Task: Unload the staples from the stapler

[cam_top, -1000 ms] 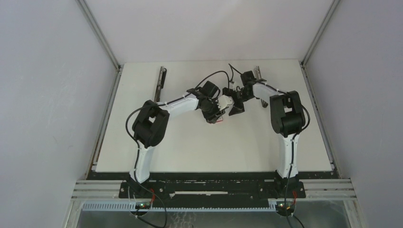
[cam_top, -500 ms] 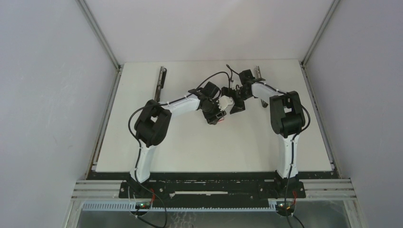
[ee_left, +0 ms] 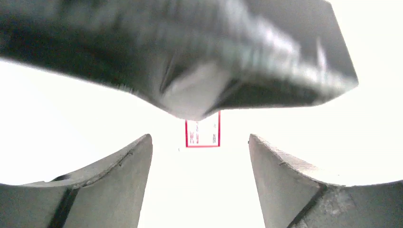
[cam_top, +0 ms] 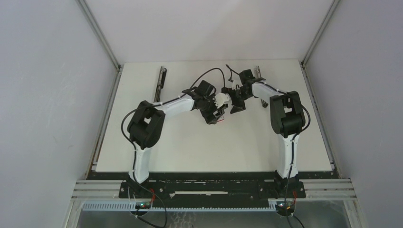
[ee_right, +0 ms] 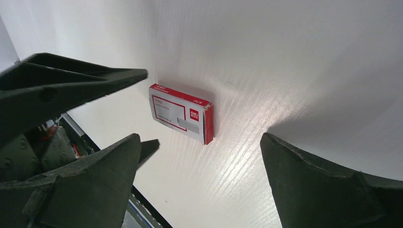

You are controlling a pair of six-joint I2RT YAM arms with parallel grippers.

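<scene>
The 2 grippers hover close together mid-table over a red-and-white box point(ee_right: 180, 113). The left gripper point(ee_left: 199, 154) and right gripper point(ee_right: 200, 140) are both spread and empty. What looks like a rail point(cam_top: 161, 83) lies well apart at the back left, and the next move probably calls for gripping the box.

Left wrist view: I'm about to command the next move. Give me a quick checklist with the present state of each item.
1. Is the left gripper empty: ok, fingers apart, nothing between them.
2. Is the right gripper empty: ok, jaws wide, nothing held.
3. Where the red-and-white box is: ok, flat on the table, touched by neither gripper.
4. Clearance between arms: not ok, both grippers crowd together over the box.
5. Where the staples are: cannot tell, none shows in any view.
6. Stapler state: cannot tell, no stapler shows clearly in any view.
</scene>
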